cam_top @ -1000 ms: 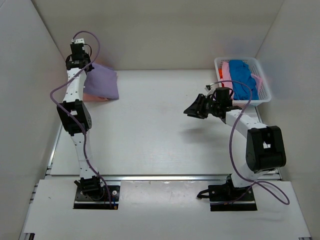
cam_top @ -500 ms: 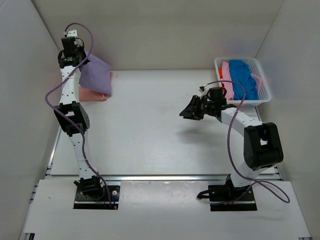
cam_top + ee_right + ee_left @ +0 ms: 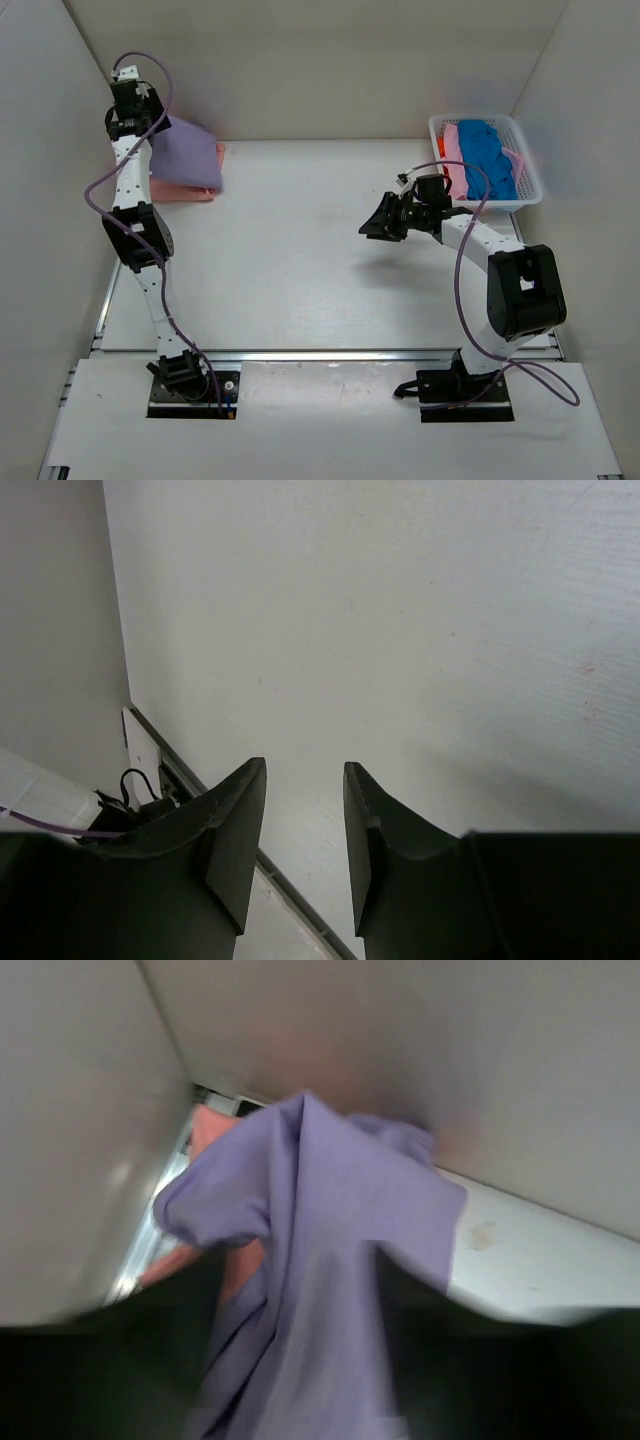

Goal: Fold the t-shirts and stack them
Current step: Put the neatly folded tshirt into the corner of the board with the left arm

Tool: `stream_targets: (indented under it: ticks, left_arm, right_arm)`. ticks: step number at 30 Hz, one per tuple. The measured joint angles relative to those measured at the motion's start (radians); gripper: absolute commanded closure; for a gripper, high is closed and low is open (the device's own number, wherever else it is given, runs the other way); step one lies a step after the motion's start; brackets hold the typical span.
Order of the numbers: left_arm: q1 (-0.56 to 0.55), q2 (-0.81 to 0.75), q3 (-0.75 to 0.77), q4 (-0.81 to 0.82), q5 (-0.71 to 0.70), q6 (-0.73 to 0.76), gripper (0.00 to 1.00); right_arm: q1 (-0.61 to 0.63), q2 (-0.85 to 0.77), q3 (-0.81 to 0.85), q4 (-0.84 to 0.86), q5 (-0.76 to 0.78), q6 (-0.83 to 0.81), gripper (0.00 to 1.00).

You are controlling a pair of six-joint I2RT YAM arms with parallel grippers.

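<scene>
A lavender t-shirt (image 3: 186, 156) lies bunched on a salmon-pink t-shirt (image 3: 182, 192) in the table's far left corner. My left gripper (image 3: 146, 132) hangs over its left edge. In the blurred left wrist view the lavender t-shirt (image 3: 320, 1260) drapes loosely between the widely parted fingers of the left gripper (image 3: 300, 1370), with the salmon-pink t-shirt (image 3: 208, 1132) beneath. My right gripper (image 3: 372, 228) hovers over bare table right of centre. The right wrist view shows the right gripper (image 3: 305, 780) open with nothing between its fingers. A blue t-shirt (image 3: 486, 156) and a pink t-shirt (image 3: 452, 146) fill the basket.
The white lattice basket (image 3: 482, 118) stands at the far right corner against the wall. White walls close in the table at the left, back and right. A metal rail (image 3: 330, 352) runs along the near edge in front of the arm bases.
My left arm has swung back and to the left, its jaws have parted, and the lavender t-shirt has dropped onto the salmon-pink one. The right gripper edged slightly left.
</scene>
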Motion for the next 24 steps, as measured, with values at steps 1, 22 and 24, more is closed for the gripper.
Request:
stream_targets:
  ticks: [1,22,24]
  left_arm:
    - [0.011,0.014,0.005,0.012,-0.002,-0.010,0.01]
    - [-0.279,-0.653,-0.878,0.002,0.245,-0.173,0.01]
    - [-0.369,-0.742,-1.026,-0.005,0.244,-0.180,0.02]
  right_arm:
    - [0.004,0.001,0.000,-0.002,0.002,-0.001,0.66]
    - [-0.062,-0.101,-0.025,-0.191,0.181,-0.137,0.64]
    - [-0.088,-0.150,-0.026,-0.220,0.204,-0.149,0.64]
